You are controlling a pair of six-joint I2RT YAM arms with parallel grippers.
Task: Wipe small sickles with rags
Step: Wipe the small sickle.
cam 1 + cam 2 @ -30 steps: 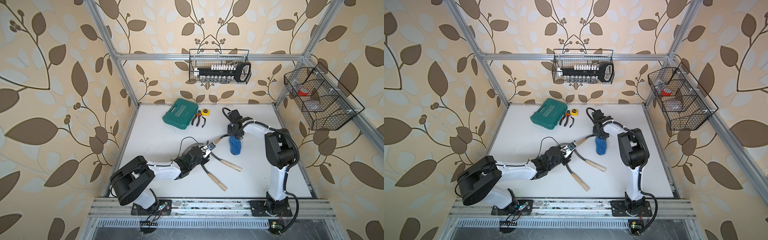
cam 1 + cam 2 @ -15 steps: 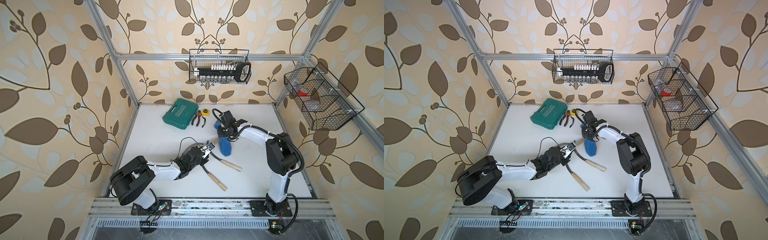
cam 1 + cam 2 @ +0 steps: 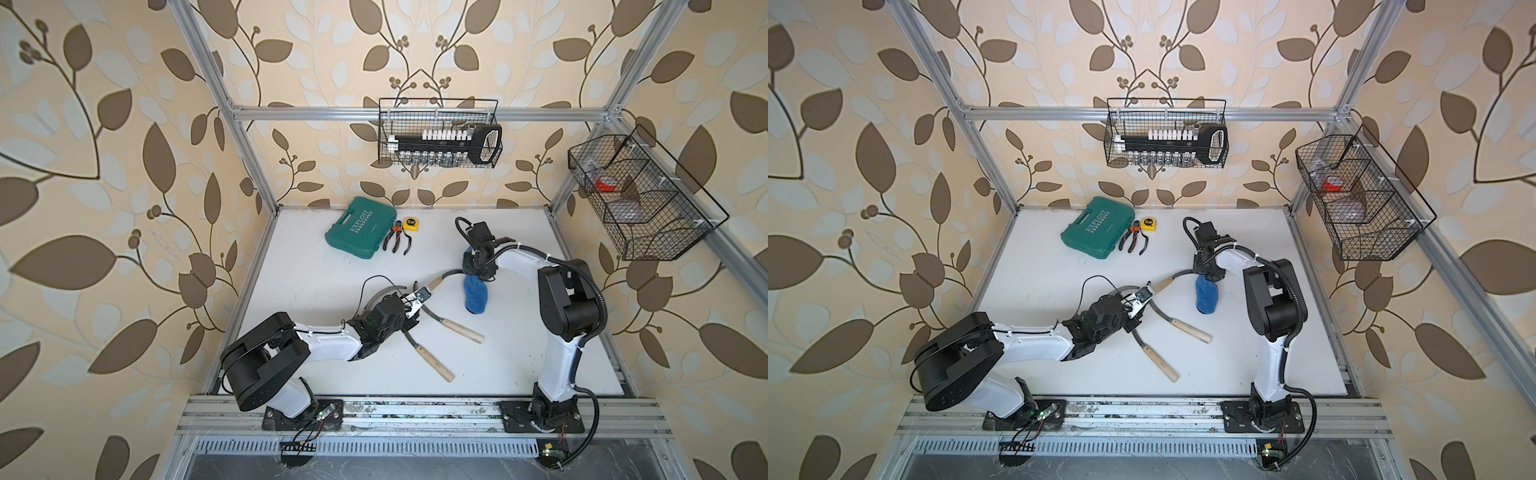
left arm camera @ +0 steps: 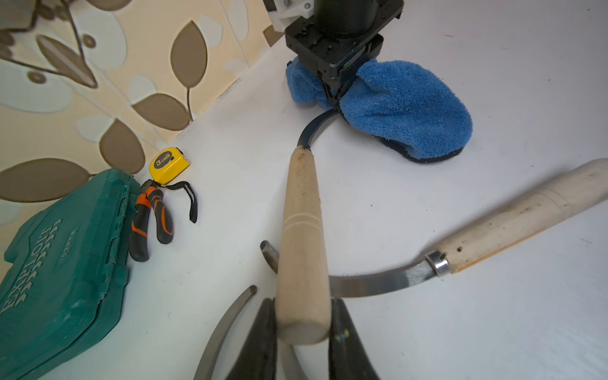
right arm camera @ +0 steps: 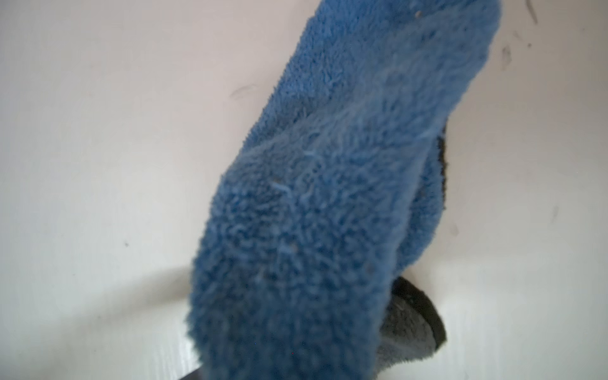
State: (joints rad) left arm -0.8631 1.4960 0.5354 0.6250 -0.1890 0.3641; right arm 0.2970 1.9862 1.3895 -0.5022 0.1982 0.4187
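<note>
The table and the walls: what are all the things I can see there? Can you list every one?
small sickles: four, grey blades and pale wooden handles; mid-table, one held up, one with its handle hidden
rag: one, blue; pinched at the held sickle's blade, its end drooping to the table
tool case: one, teal; back of the table
pliers: one, orange and black; beside the case
tape measure: one, yellow; beside the pliers
wire baskets: two, black; back wall and side wall
table: one, white
left gripper: one, black; shut on a sickle's handle
right gripper: one, black; shut on the rag
</note>
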